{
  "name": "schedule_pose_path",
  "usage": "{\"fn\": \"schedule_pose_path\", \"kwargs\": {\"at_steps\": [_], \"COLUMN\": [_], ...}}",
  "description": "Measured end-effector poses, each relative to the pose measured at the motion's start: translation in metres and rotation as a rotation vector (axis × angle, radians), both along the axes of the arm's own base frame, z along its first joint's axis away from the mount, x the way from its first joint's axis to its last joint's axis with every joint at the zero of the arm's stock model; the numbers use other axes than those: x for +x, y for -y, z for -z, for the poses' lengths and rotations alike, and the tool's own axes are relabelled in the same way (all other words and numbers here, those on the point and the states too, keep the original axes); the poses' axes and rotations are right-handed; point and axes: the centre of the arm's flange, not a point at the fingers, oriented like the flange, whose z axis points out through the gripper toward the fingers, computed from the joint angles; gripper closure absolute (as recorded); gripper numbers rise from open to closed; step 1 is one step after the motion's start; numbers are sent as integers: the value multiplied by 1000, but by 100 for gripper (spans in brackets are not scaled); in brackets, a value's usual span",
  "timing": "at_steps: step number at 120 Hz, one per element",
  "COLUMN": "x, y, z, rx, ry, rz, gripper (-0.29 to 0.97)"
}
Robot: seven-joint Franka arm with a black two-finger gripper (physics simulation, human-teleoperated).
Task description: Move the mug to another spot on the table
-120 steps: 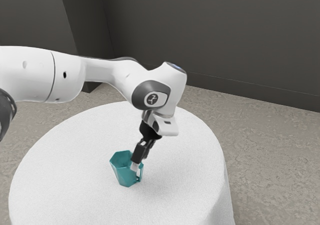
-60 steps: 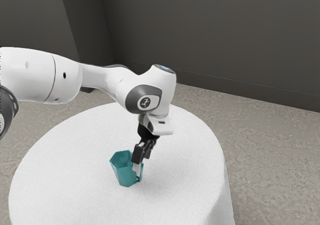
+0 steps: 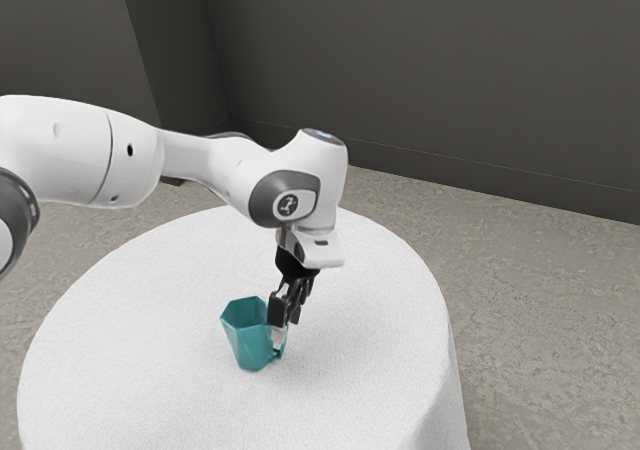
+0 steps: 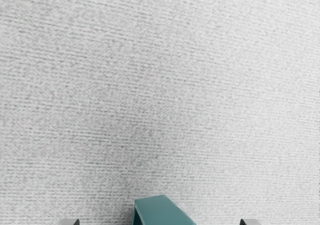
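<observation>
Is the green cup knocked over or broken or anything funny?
No, nothing stands out. The teal mug stands upright and whole on the white table, with nothing spilled. The hand hovers at its rim.

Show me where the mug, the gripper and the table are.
mug (image 3: pixel 246 340), exterior view, its teal side wall.
gripper (image 3: pixel 277 332), exterior view, midway between its fingertips.
table (image 3: pixel 140 370), exterior view, bare white top.

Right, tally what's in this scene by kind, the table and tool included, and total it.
Teal faceted mug: 1
Round white table: 1
Black two-finger tool: 1
Total: 3
</observation>
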Motion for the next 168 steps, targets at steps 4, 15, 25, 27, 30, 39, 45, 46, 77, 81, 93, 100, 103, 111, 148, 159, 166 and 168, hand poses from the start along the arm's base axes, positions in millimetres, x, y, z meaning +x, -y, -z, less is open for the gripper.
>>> {"fn": "schedule_pose_path", "kwargs": {"at_steps": [4,15,25,27,30,39,45,46,77,81,93,100,103,111,148,159,166,168], "x": [0,0,-2,-2,-2,-3,-3,-3,-4,-4,-8,-12,-13,-14,-9,-7,-6,-6], "y": [0,1,-1,-2,-3,-4,-4,-3,-3,-3,-2,-1,-1,-2,-11,-21,-26,-27], "z": [-1,-4,-3,-3,-3,-2,-1,-1,2,2,-3,-8,-9,-11,-14,-17,-22,-24], "rx": [-4,-11,-12,-12,-13,-13,-16,-17,-24,-24,-17,-7,0,21,192,231,254,260], "ry": [1,5,1,1,0,-4,-5,-5,-13,-12,-6,1,5,16,89,98,109,111], "rz": [-1,-3,-6,-7,-7,-8,-9,-9,-12,-11,-5,2,7,19,116,113,112,112], "gripper": [31,36,40,41,42,45,48,48,59,60,61,62,63,63,65,67,68,68]}}
